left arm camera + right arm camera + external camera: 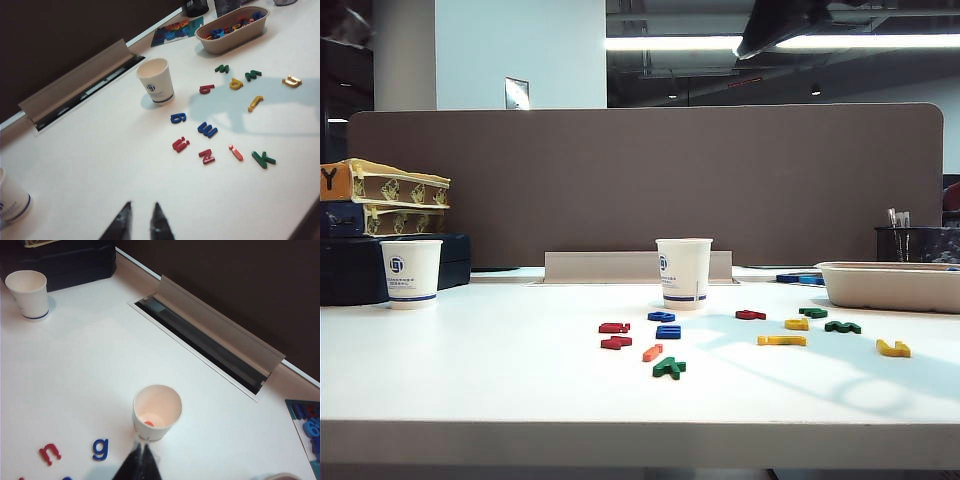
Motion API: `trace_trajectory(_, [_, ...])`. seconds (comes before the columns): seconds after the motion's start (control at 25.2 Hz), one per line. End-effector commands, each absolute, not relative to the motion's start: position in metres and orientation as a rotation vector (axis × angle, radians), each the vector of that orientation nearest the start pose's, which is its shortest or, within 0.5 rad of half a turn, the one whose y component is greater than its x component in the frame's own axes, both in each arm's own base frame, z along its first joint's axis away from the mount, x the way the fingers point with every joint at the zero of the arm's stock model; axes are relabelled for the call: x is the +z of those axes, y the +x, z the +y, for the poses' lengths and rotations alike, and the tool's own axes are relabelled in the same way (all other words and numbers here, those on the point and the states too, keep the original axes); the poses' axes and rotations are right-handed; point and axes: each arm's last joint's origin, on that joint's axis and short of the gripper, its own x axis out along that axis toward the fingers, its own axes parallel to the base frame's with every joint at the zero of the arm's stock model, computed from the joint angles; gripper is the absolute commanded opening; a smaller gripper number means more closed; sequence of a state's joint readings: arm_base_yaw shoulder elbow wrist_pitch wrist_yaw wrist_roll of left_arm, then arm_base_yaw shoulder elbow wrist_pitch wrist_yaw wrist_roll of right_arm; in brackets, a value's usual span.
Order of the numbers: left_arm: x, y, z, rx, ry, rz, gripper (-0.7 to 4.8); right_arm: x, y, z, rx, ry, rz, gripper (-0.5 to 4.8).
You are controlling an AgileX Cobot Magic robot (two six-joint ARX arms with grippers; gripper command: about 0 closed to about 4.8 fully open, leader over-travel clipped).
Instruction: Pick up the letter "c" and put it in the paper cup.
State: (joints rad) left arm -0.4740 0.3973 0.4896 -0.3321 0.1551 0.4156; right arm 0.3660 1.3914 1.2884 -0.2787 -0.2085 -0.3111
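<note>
The right gripper (141, 460), pinched shut and empty, hovers high above the paper cup (165, 396) holding the letter "c" (149, 423); the left gripper (141, 220), slightly parted, holds nothing.

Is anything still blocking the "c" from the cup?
No. An orange-red piece, apparently the "c", already lies inside the cup. The right tool is shut high above the table; the left tool hangs well away.

Bare table (500, 370) left of letters (660, 340)
</note>
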Motion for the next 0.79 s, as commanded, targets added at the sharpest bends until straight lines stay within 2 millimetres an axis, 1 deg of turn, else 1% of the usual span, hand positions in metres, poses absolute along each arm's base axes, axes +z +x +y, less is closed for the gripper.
trace_trajectory(0.04, [0.263,0.087,-0.050,-0.666,0.409,0.142,0.48,0.368,0.272,0.111,0.611,-0.324,0.258,-0.05])
trace_trajectory(0.08, [0.264,0.085,-0.048,-0.664,0.408,0.137,0.48,0.370,0.264,0.108,0.609,-0.323,0.247,-0.05])
trace_trajectory(0.16, [0.265,0.083,-0.048,-0.658,0.393,0.129,0.48,0.372,0.256,0.105,0.606,-0.318,0.233,-0.05])
trace_trajectory(0.2, [0.265,0.082,-0.047,-0.645,0.384,0.124,0.48,0.374,0.248,0.102,0.599,-0.303,0.220,-0.05])
trace_trajectory(0.44, [0.268,0.077,-0.044,-0.629,0.330,0.107,0.48,0.387,0.216,0.089,0.567,-0.293,0.144,-0.05])
trace_trajectory(0.52, [0.268,0.076,-0.043,-0.621,0.323,0.104,0.46,0.391,0.209,0.086,0.564,-0.283,0.133,-0.05])
trace_trajectory(0.59, [0.269,0.075,-0.042,-0.599,0.324,0.098,0.14,0.396,0.200,0.083,0.562,-0.269,0.123,-0.05])
trace_trajectory(0.63, [0.269,0.075,-0.041,-0.585,0.325,0.094,0.14,0.399,0.192,0.079,0.561,-0.269,0.123,-0.05])
trace_trajectory(0.79, [0.269,0.073,-0.040,-0.581,0.324,0.091,0.12,0.403,0.170,0.069,0.518,-0.281,0.140,-0.05])
